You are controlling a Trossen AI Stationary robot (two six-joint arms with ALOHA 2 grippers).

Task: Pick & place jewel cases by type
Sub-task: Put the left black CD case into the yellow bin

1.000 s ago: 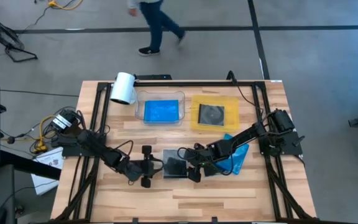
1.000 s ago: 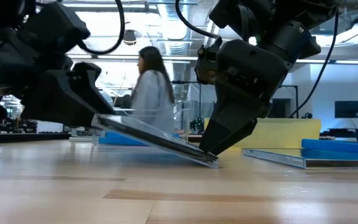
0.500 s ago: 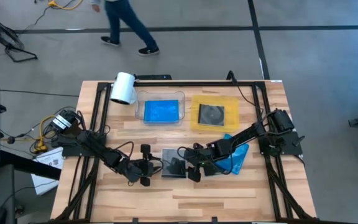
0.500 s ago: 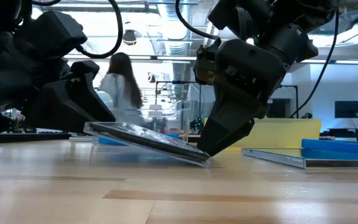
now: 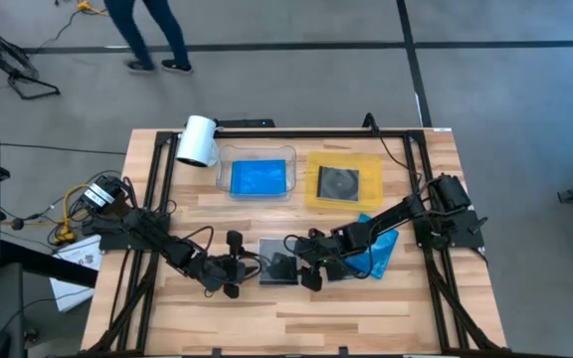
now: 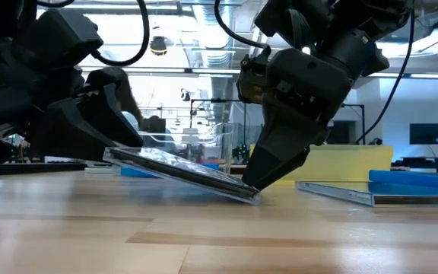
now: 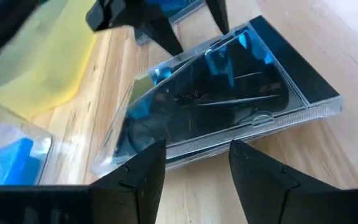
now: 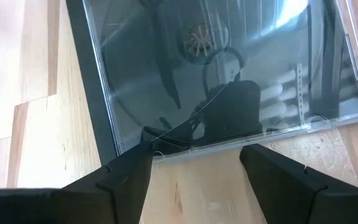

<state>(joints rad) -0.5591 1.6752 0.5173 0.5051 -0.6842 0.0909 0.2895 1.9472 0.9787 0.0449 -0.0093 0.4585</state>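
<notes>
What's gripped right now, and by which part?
Nothing. The grey-clear jewel case at mid-table is tilted, its raised edge resting against the left tool's part-open fingertips; the opposite edge rests on the table by the right tool, which is open.

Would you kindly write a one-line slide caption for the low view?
Two grippers meet at a grey-clear jewel case tilted on the table: left gripper at its raised edge, right gripper at its lowered edge.

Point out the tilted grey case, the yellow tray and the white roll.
grey case (image 6: 185, 172): low view, middle of raised lid.
yellow tray (image 5: 371, 169): high view, right rim.
white roll (image 5: 197, 141): high view, middle of side.
</notes>
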